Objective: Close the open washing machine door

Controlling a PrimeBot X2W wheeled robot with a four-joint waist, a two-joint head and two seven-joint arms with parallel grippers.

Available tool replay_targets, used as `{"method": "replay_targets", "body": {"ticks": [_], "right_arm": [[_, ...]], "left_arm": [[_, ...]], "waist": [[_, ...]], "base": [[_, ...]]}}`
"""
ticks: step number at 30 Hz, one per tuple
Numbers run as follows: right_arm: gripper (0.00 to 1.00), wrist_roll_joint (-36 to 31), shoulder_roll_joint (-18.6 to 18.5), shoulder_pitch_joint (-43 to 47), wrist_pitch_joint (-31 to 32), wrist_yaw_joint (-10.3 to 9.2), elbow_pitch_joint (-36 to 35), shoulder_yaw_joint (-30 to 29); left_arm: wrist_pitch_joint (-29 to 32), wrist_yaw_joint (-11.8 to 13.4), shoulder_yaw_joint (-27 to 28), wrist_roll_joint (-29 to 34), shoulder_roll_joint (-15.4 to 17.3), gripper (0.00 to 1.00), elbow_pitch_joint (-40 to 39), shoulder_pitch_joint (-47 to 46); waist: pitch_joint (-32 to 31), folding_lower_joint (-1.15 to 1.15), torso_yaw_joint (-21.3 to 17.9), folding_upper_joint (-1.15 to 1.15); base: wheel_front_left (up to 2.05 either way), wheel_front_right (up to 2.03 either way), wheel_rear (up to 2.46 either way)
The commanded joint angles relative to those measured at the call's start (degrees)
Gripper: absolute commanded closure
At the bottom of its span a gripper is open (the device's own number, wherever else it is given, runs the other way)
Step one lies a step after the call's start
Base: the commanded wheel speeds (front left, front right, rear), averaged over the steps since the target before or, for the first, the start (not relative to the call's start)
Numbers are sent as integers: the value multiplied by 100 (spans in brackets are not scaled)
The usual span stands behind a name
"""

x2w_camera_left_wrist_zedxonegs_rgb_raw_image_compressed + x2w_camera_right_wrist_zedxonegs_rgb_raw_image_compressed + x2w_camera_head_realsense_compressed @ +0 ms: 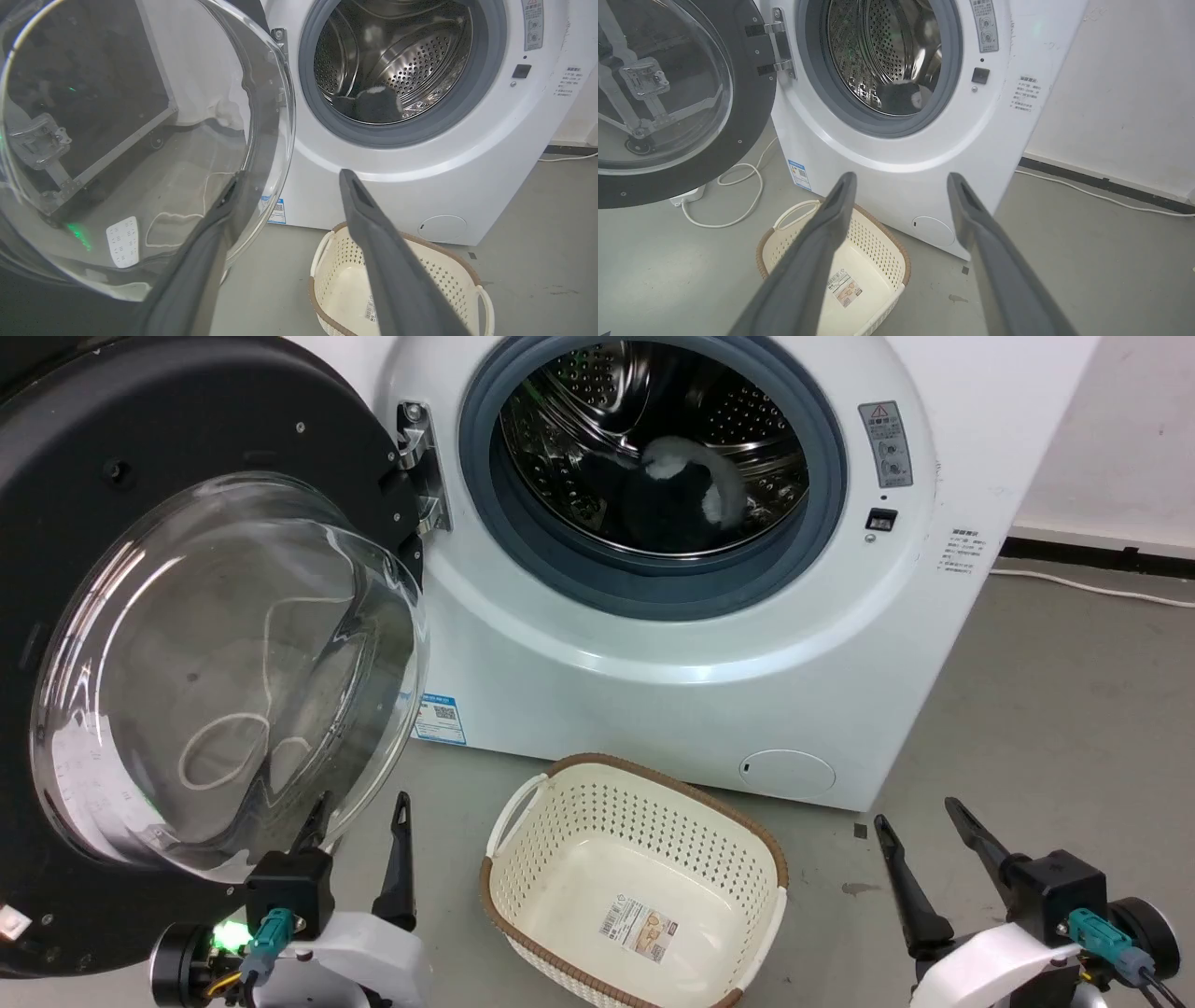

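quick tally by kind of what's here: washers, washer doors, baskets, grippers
washing machine: 1
washing machine door: 1, swung open
laundry basket: 1, on the floor in front of the washer
grippers: 2, left gripper and right gripper, both open
total: 5

Washing machine (pixel 709 663) labels (pixel 885 443) illegibly small
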Motion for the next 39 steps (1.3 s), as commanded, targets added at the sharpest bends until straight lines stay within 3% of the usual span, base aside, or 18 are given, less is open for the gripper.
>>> {"method": "replay_targets", "body": {"ticks": [1,30,31,32,39], "right_arm": [[0,73,0,32,-52,0,25,2],[0,539,0,175,-422,1,210,36],[0,557,0,181,-434,1,218,40],[0,575,0,187,-446,1,228,44],[0,701,0,225,-530,2,275,39]], "left_arm": [[-54,9,-24,-62,0,0,27,1],[-426,52,-359,-550,0,0,276,-26],[-438,53,-373,-558,0,40,288,-28],[-450,54,-384,-580,0,98,296,-29],[-534,-9,-411,-685,0,100,72,-86]], "waist": [[1,0,0,0],[-10,0,-5,0],[-11,0,-4,0],[-12,0,-3,0],[-11,0,58,0]], "base": [[0,0,0],[0,0,0],[0,0,0],[0,0,0],[0,0,0]]}}
